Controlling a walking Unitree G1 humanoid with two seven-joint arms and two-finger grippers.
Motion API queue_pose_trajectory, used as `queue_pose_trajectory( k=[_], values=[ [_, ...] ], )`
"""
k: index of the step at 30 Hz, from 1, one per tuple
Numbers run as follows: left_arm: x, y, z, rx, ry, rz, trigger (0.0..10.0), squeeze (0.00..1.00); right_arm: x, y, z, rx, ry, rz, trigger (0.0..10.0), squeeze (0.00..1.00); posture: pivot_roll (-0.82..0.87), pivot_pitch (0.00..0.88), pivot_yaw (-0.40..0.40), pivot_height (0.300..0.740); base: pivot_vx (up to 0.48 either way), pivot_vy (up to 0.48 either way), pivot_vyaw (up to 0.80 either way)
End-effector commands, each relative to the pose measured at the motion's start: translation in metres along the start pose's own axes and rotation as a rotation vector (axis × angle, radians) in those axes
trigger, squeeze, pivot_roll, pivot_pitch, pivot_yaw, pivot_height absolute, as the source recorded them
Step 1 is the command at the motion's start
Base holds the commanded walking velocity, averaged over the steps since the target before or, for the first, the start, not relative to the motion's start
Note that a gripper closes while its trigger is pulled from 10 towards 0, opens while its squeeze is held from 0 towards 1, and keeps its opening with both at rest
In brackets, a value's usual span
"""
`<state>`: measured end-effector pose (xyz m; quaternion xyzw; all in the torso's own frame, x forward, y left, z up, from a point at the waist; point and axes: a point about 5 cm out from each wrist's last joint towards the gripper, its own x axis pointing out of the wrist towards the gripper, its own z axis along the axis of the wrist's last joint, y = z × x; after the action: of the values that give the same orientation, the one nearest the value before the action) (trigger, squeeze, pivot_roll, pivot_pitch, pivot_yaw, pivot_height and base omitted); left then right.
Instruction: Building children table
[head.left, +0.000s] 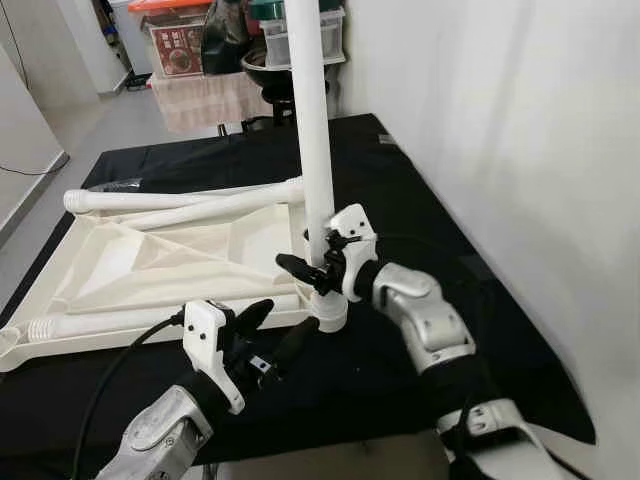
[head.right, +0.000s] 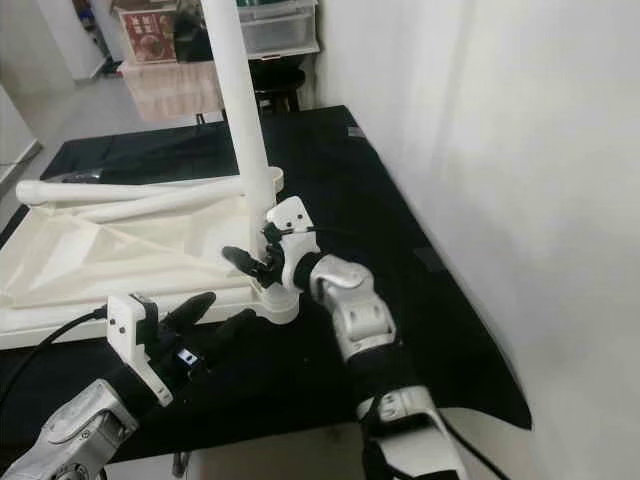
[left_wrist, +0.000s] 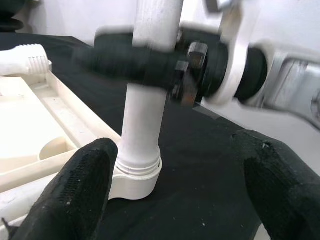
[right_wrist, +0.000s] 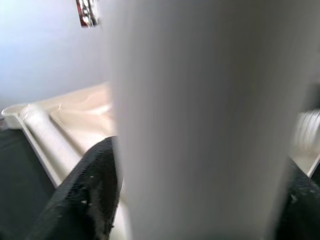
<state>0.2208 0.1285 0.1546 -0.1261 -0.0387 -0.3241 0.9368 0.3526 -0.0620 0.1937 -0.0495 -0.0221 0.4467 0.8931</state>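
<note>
1. Your right tool (head.left: 318, 262) is clamped around the upright white leg (head.left: 312, 120), low on the shaft just above the corner socket (head.left: 331, 308) of the tabletop (head.left: 150, 265). Gripping that low probably gives you the firmest turn or push at the joint.
2. The tabletop lies upside down on the black cloth (head.left: 400, 200) covering the desk, ribs facing up, so each corner socket opens upward to take a leg. The upright leg stands in the near right corner socket; from the left wrist view its collar appears seated on the socket rim, though you cannot confirm it is fully home.
3. Your left tool (head.left: 268, 330) hovers just beside that same corner with its fingers (left_wrist: 85, 185) spread apart and holding nothing. It looks placed to steady the tabletop or the socket while the right tool works.
4. The upturned tabletop serves as a shallow tray: other loose white legs (head.left: 180, 200) lie across it, one with its threaded end (left_wrist: 31, 54) showing, kept within reach for the remaining corners.
5. Behind the desk, storage boxes (head.left: 180, 40) sit stacked; you cannot tell their contents from here.
</note>
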Motion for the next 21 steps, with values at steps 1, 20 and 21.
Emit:
queue_pose_trajectory(
  k=[1, 20, 21],
  values=[
    [-0.001, 0.001, -0.004, 0.004, 0.018, 0.011, 10.0, 0.0, 0.006, 0.008, -0.001, 0.034, -0.026, 0.107, 10.0, 1.0, -0.07, 0.035, 0.045, 0.74, 0.0, 0.0, 0.0],
    [-0.012, -0.004, 0.0, 0.135, 0.027, 0.127, 10.0, 0.0, 0.003, -0.022, -0.007, 0.107, 0.069, 0.34, 0.0, 0.0, -0.04, 0.06, 0.04, 0.74, 0.0, 0.0, 0.0],
    [-0.012, -0.004, 0.0, 0.135, 0.027, 0.127, 10.0, 0.0, 0.003, -0.022, -0.007, 0.107, 0.069, 0.34, 0.0, 0.0, -0.04, 0.06, 0.04, 0.74, 0.0, 0.0, 0.0]
  ],
)
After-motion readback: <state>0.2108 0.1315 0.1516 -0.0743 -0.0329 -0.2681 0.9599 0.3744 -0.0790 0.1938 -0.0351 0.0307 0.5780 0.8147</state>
